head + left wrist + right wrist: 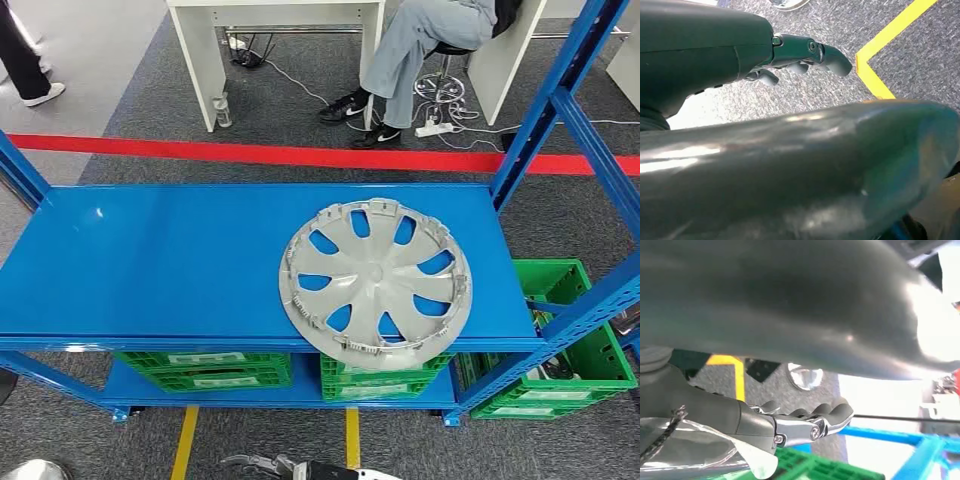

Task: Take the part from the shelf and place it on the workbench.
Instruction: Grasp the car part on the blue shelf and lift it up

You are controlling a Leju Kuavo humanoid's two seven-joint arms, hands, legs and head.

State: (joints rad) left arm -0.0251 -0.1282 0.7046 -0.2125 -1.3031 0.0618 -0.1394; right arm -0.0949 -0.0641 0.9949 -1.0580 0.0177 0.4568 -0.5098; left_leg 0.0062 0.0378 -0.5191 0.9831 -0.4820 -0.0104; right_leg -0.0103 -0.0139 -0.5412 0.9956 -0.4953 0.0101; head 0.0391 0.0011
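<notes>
Close below you, at the bottom edge of the head view, the robot's right hand (260, 464) shows as a silver shape above the grey carpet (75, 430). From its wrist camera you see this right hand (802, 420) with the fingers (828, 415) stretched out straight and released, grasping nothing. Your left hand (806, 52) hangs over the same carpet beside a yellow floor line (881, 50); its fingers (834, 59) are also stretched and apart, with nothing in them. Further ahead you have the blue metal shelf (151, 260). The round silver plastic wheel cover (375, 283) lies flat on the shelf's upper board, toward the right side, and its near rim reaches a little over the front edge. Under this board stand green plastic crates (204, 368). Beyond the red floor stripe (226, 152), a person sits (411, 50) at a white table (204, 60).
</notes>
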